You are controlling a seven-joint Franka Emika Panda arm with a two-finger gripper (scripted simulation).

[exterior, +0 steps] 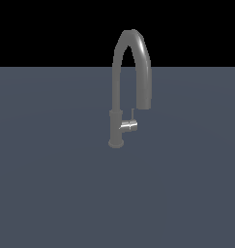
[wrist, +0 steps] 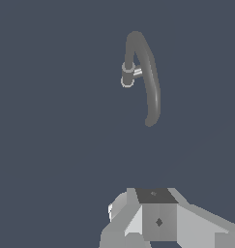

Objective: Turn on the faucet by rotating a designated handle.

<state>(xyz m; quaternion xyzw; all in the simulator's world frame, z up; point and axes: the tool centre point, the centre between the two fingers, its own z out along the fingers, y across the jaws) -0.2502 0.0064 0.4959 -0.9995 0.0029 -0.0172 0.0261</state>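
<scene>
The faucet [exterior: 116,92] is a tall dark grey gooseneck tap standing upright on the flat grey surface, mid-frame in the exterior view. The handle [exterior: 129,126] is a short shiny silver stub jutting from the base column toward the exterior view's right, with a thin grey lever rod [exterior: 133,114] rising from it. The wrist view shows the faucet [wrist: 151,82] and handle [wrist: 137,73] from above, well away from my gripper [wrist: 157,213]. Only grey blocky parts of the gripper show at that picture's edge. Its jaws cannot be made out. The arm is out of the exterior view.
A flat blue-grey surface [exterior: 51,184] runs all round the faucet, with a black background [exterior: 41,29] behind it. No other object shows.
</scene>
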